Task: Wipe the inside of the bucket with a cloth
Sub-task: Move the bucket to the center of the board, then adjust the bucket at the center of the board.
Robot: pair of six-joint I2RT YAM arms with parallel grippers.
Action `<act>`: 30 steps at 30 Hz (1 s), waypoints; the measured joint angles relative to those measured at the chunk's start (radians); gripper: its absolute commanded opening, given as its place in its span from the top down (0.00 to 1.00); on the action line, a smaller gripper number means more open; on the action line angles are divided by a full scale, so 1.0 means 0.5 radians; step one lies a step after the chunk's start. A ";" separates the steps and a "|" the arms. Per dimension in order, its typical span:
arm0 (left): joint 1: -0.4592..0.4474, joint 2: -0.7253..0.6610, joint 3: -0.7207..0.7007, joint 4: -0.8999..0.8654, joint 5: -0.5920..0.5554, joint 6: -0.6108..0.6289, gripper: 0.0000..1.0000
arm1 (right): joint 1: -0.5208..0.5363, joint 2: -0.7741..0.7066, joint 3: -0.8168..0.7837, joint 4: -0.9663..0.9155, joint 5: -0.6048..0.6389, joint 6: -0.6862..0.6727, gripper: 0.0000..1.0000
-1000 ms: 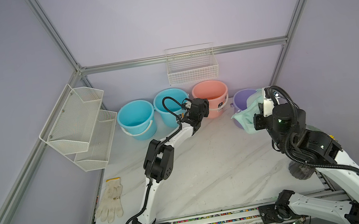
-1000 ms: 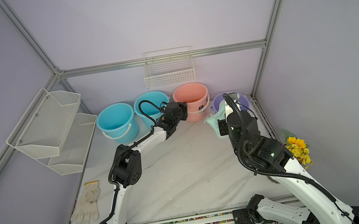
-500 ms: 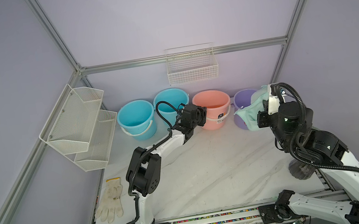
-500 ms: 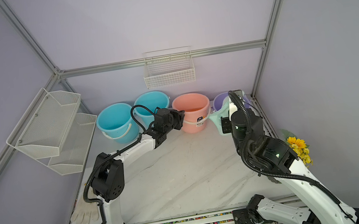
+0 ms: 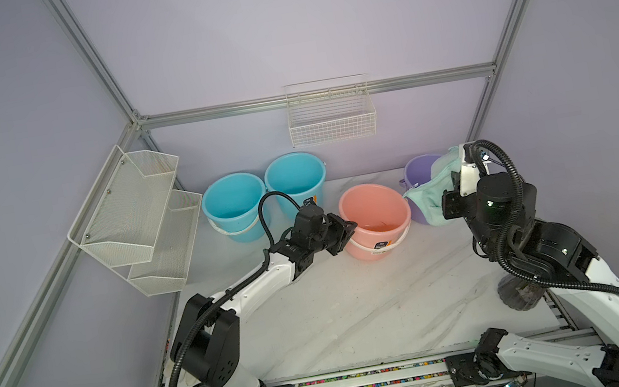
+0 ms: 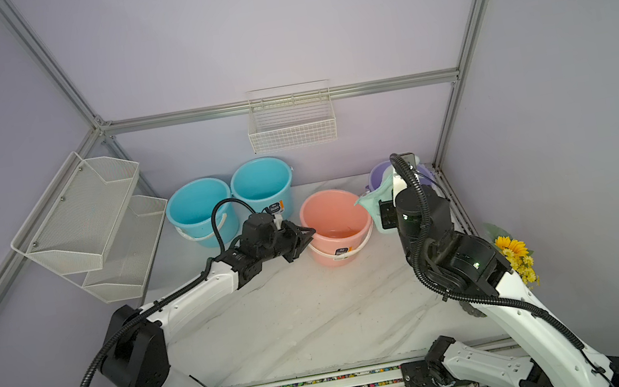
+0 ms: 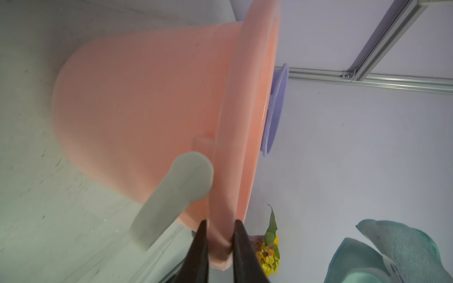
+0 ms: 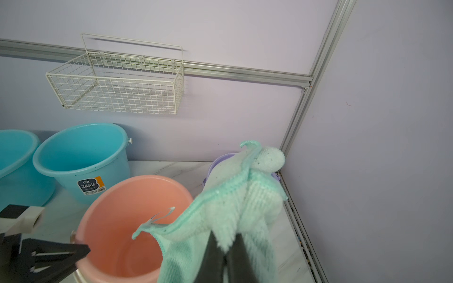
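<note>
The left claw [image 5: 350, 225] pinched the rim of the pink bucket [image 5: 367, 252] mid-frame. The right claw [image 8: 225, 235], clamped on the cloth [image 5: 426, 198], hung right of it. Wiping looked unstarted.

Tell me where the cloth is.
In both top views the cloth is pinched in the right gripper, raised at back right in front of and over the purple bucket.

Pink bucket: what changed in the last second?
The left tool, shut on the rim of the pink bucket, dragged it out of the back row toward the robot. The right tool kept holding the cloth raised near the purple bucket. The blue buckets and the purple bucket stayed put.
</note>
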 measured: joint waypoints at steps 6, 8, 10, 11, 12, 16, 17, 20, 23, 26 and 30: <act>0.211 -0.395 -0.137 -0.659 0.179 0.404 0.73 | 0.000 0.026 0.027 0.000 -0.001 -0.002 1.00; 0.363 -0.472 -0.091 -0.916 0.202 0.590 0.72 | 0.000 0.037 0.029 0.001 -0.002 -0.002 1.00; 0.504 -0.473 0.011 -1.137 0.224 0.780 0.72 | 0.000 0.048 0.029 0.002 -0.003 -0.002 1.00; 0.565 -0.449 0.083 -1.245 0.242 0.890 0.72 | 0.000 0.053 0.029 0.002 -0.005 -0.001 1.00; 0.603 -0.421 0.144 -1.321 0.259 0.967 0.72 | 0.000 0.059 0.029 0.002 -0.006 -0.001 1.00; 0.684 -0.163 0.468 -1.669 0.298 1.336 0.69 | 0.000 0.076 0.029 0.002 -0.017 0.001 1.00; 0.684 -0.089 0.532 -1.743 0.292 1.408 0.68 | -0.001 0.079 0.029 0.002 -0.020 0.002 1.00; 0.683 0.028 0.642 -1.921 0.243 1.530 0.61 | 0.000 0.086 0.029 0.002 -0.043 0.016 1.00; 0.661 0.000 0.713 -2.057 0.147 1.563 0.53 | 0.000 0.086 0.029 0.002 -0.057 0.024 1.00; 0.557 -0.111 0.766 -2.125 0.015 1.518 0.46 | 0.000 0.086 0.028 0.002 -0.062 0.025 1.00; 0.317 -0.271 0.758 -2.163 -0.145 1.363 0.39 | 0.000 0.086 0.024 0.004 -0.069 0.024 1.00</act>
